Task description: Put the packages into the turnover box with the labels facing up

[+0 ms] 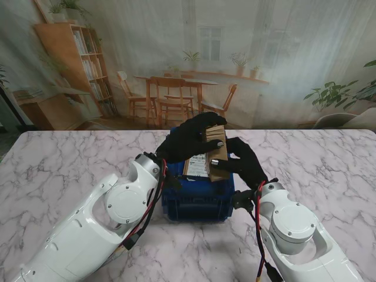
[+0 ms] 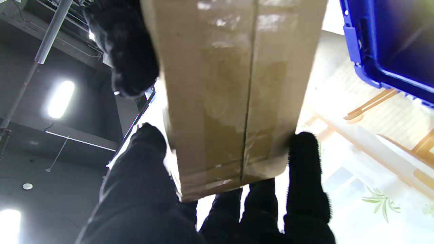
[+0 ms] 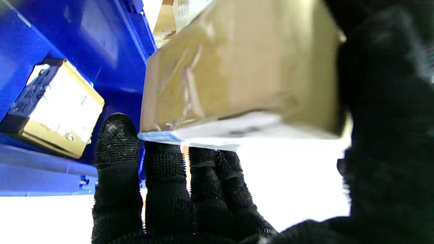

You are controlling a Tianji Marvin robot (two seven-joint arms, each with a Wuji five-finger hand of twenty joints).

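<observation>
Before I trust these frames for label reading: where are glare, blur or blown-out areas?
Stand view: evenly lit, sharp, the held package small. Left wrist: tape glare on the package, backlit blown-out background. Right wrist: the label's edge is blurred, background white; the label of the boxed package is overexposed.

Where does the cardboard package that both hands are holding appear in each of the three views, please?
Stand view: the cardboard package is at centre, over the blue turnover box, between the left hand and the right hand.
Left wrist view: its taped face fills the middle.
Right wrist view: it spans the centre.
Shared landmark: the turnover box.
</observation>
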